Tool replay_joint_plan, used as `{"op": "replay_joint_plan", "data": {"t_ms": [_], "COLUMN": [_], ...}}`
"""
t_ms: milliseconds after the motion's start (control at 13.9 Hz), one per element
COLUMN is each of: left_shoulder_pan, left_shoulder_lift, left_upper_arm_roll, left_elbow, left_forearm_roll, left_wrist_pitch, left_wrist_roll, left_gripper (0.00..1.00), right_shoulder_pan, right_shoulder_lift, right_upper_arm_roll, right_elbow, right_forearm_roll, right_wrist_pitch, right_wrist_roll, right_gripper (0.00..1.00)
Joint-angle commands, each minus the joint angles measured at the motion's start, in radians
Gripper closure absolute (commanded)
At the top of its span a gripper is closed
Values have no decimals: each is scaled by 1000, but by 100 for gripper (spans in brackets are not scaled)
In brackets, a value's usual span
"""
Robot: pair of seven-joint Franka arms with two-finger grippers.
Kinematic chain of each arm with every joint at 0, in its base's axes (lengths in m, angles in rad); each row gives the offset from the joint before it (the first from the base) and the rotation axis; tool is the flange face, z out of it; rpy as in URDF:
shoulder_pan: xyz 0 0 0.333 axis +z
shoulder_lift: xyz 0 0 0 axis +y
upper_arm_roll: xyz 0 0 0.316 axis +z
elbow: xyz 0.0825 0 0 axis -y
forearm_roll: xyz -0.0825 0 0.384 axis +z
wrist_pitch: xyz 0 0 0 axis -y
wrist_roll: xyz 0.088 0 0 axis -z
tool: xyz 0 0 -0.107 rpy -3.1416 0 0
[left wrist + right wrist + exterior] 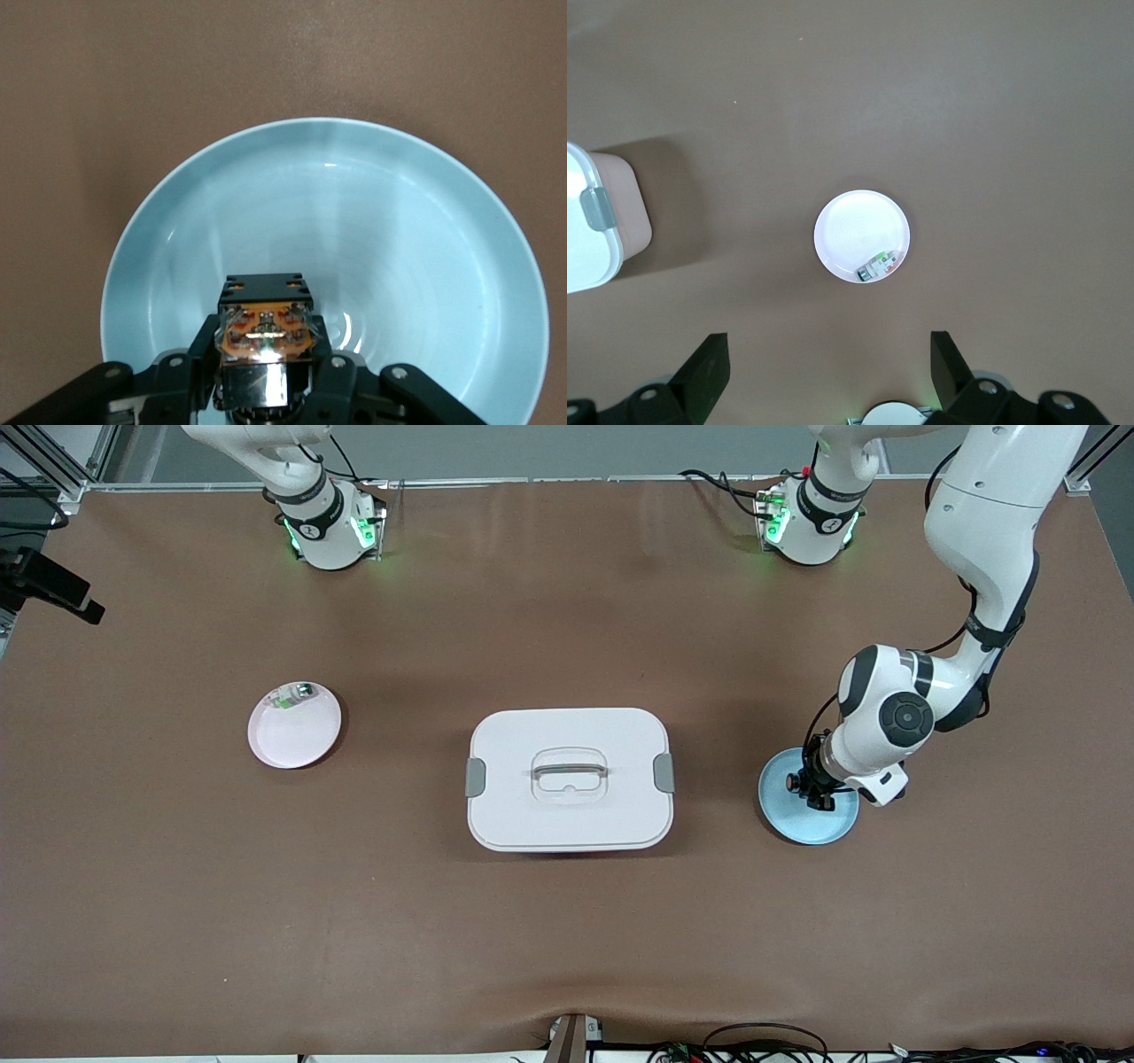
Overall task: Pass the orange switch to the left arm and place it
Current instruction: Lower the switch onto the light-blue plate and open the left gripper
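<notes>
The orange switch [264, 332], a small black block with an orange face, sits between the fingers of my left gripper [264, 359], which is shut on it. The left gripper [813, 786] is low over the blue plate [802, 825], which fills the left wrist view [354, 221]. I cannot tell whether the switch touches the plate. My right gripper [828, 359] is open and empty, high above the pink plate [859, 226]; it is partly in the front view. The white box [569, 779] stands mid-table between the two plates.
The pink plate [292, 737] lies toward the right arm's end and holds a small silvery-white part with green [292, 695], also seen in the right wrist view [881, 264]. A corner of the box [589, 239] shows there too. Brown table all round.
</notes>
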Motion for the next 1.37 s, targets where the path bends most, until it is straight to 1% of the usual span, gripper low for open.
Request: {"op": "replay_joint_plan", "data": {"t_ms": [0,144,216,288,576,792,1008,1296], "left_shoulder_pan": [7,6,7,7,7,-12,-16,3], "left_shoulder_lift": [-3,-1,-1,-3,-10,-6,-4,-1], "left_upper_arm_roll": [-7,-7,-7,-7,-8,-7,-7,-7], "left_elbow": [-10,-7,-3,2,57,88,103,112], "left_forearm_roll": [23,23,23,22,17,11,10,10], "left_wrist_pitch": [26,42,45,45,39,37,36,30], "left_wrist_roll": [5,5,5,3,-21,-67,-92,-93], "left_gripper": [60,21,3,0,0,0,0,0], "right_shoulder_pan": [-19,-16,-12,-10,-12,-12,-18,-18], "right_shoulder_lift": [-37,-39,-39,-39,-37,-34,-33,-31], "right_upper_arm_roll": [4,7,10,13,10,9,6,6], "right_elbow": [-33,-32,-32,-32,-35,-34,-38,-58], "right_forearm_roll": [20,20,20,20,17,16,20,20], "right_wrist_pitch": [5,14,17,26,49,61,54,83], "right_wrist_roll": [-41,-45,-56,-56,-64,-93,-90,-78], "right_gripper": [0,0,0,0,0,0,0,0]}}
